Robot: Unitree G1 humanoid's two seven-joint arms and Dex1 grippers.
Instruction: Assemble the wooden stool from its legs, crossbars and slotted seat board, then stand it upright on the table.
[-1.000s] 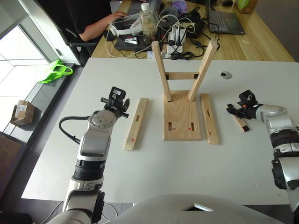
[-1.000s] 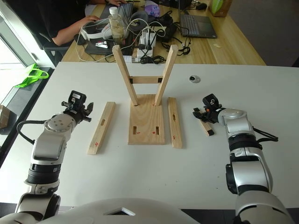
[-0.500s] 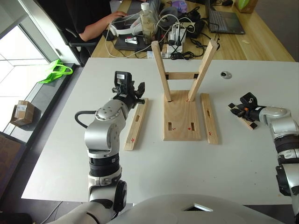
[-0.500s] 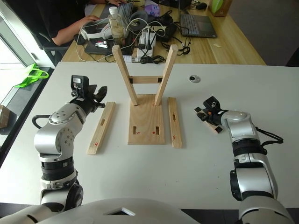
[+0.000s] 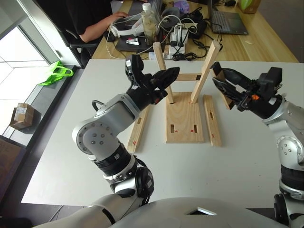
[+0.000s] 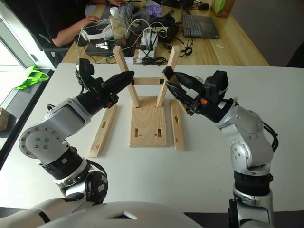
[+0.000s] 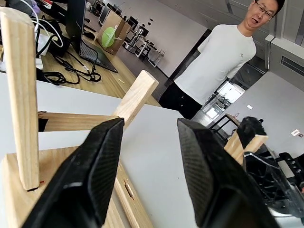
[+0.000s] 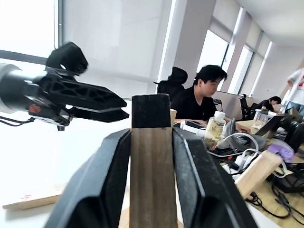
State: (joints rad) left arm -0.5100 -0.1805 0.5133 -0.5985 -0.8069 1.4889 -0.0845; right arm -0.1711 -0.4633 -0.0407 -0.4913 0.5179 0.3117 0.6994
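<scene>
Lengthwise, right tool clamps crossbar aimed toward upright legs; left tool gapes empty.

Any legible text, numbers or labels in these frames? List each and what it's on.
Nothing reads clearly.
Red marks by the slots of the seat board: too small to read.
Red mark on the loose leg left of that board: too small to read.
Label on the bottle: too small to read.

Bright window daylight, soft shadows; wrist views blur up close.
</scene>
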